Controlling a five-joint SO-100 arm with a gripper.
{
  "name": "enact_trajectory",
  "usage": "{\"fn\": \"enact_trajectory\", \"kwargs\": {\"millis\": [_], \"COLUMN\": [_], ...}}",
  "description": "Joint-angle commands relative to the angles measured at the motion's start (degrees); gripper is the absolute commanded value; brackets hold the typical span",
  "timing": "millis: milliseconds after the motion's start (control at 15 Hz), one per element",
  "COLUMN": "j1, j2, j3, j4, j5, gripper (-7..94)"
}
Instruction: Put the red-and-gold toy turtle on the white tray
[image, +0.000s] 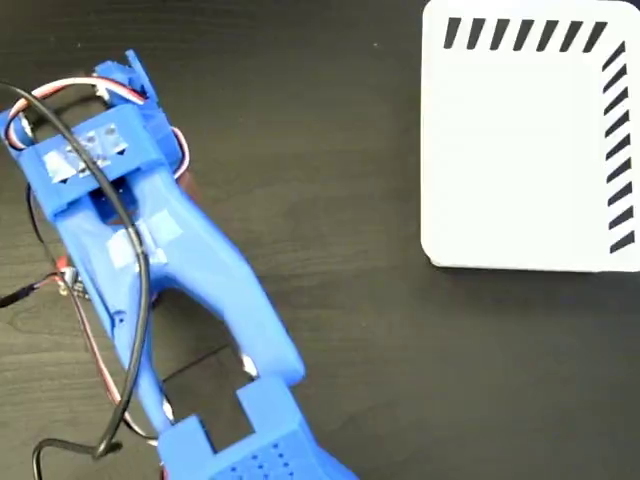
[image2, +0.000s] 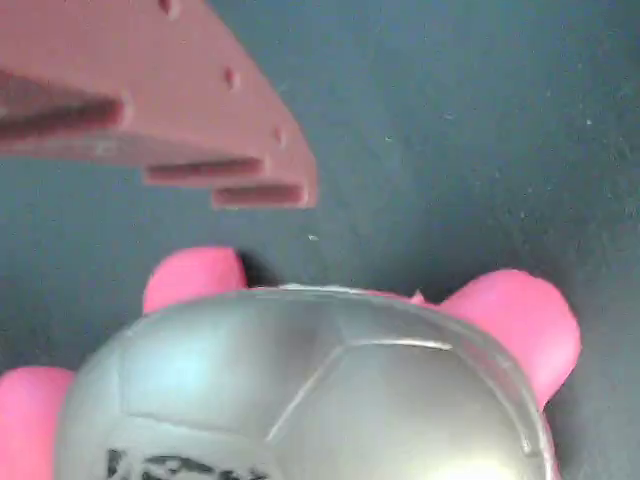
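My blue arm lies across the left half of the fixed view, over the dark table, with black, red and white cables looped along it. From that camera the arm covers my gripper and whatever lies under it, so neither the gripper's tip nor the turtle can be made out there.

The white tray sits in the upper right of the fixed view, flat on the table, with dark slanted stripes along its top edge and its right edge. It is well apart from my arm, and bare dark table lies between them.

In the wrist view the turtle fills the lower part of the picture, very close under the camera. Its domed shell looks shiny and greyish here, with a black printed mark at the bottom edge, and pink-red limbs stick out at the left, upper left and right. It rests on the dark table. One reddish-brown finger of my gripper reaches in from the upper left, above the turtle and apart from it. Only this one finger shows, so I cannot tell whether the gripper is spread or pressed together.
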Motion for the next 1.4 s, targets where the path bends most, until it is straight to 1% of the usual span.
{"fn": "enact_trajectory", "kwargs": {"millis": [0, 733, 867, 933, 1000, 1133, 1200, 1267, 1333], "j1": [-0.5, -0.8, -0.9, -0.9, -0.9, -0.9, -0.9, -0.9, -0.9], "j2": [1.6, 0.0, -0.1, -0.2, -0.3, -0.3, -0.3, -0.3, -0.3], "j3": [-0.1, 5.2, 5.3, 5.3, 5.3, 5.4, 5.4, 5.4, 5.4], "j4": [-0.6, -8.3, -9.0, -9.2, -9.8, -10.8, -10.9, -11.2, -11.4], "j5": [-0.2, -0.1, -0.1, -0.1, -0.1, 0.4, 0.7, 1.5, 1.8], "gripper": [62, 62, 48, 45, 36, 13, 3, 0, 0]}}
